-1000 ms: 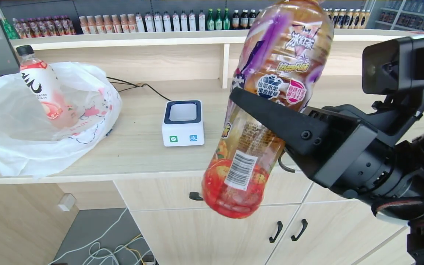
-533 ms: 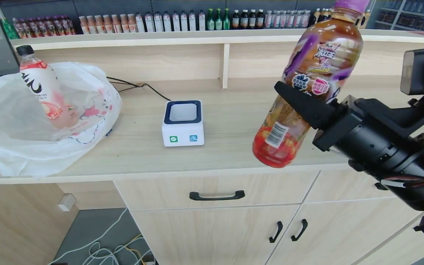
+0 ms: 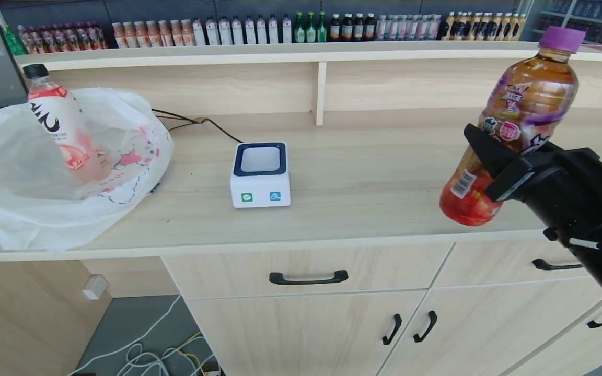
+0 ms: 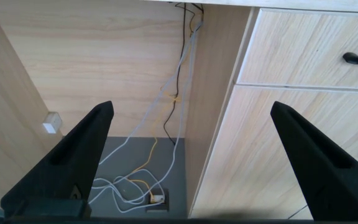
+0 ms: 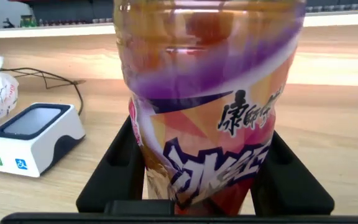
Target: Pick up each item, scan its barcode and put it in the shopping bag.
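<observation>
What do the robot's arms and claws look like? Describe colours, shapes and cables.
Both are matte black. The left claw has two flat, wedge-shaped fingers that taper to blunt tips. The right claw has the same tapered shape, and sits on a thick, rounded wrist. A thin red and white cable runs along that wrist.

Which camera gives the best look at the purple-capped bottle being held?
The head view: the whole bottle shows, purple cap to red base, tilted in the right gripper over the counter. The right wrist view shows its label close up between the fingers. The left wrist view faces cupboards and cables.
</observation>
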